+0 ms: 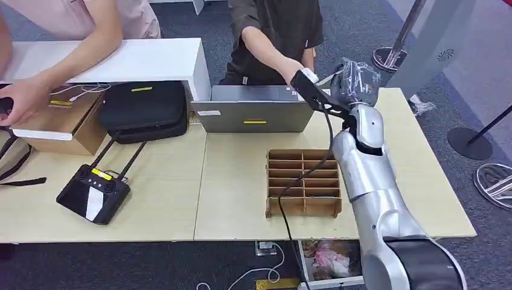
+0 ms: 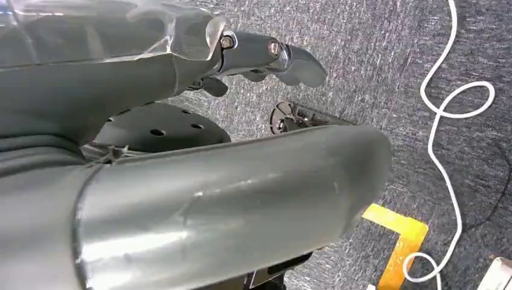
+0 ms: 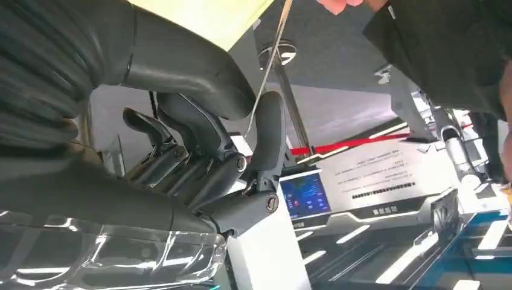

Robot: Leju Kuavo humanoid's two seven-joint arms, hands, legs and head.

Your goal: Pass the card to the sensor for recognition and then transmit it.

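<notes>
silver metal of the right arm rises from the lower right of the head view and reaches over the back of the bench (image 1: pixel 422 151), where the right robot hand (image 1: pixel 356 81) is lifted next to a person's hand (image 1: pixel 288 67). seen from the wrist, the right robot hand (image 3: pixel 211 157) pinches the card (image 3: pixel 265 78) between its thick thumb and a dark finger; the card shows edge-on as a thin pale line, and its far end points up toward the person's fingertips (image 3: pixel 338 5). i cannot tell whether the person is touching the card. behind the fingers stands a white kiosk with a small blue screen (image 3: pixel 305 196). on the bench, just under the raised arm, sits a brown divided tray (image 1: pixel 304 182), with a grey laptop (image 1: pixel 253 109) behind it, a black case (image 1: pixel 144 109) and a cardboard box (image 1: pixel 60 124) farther left, and a black controller (image 1: pixel 93 193) with two antennas near the front edge. the left robot hand (image 2: pixel 265 57) hangs over grey carpet by a white cable (image 2: pixel 447 109) and yellow floor tape (image 2: pixel 398 241); its fingers are held open with nothing in them.
</notes>
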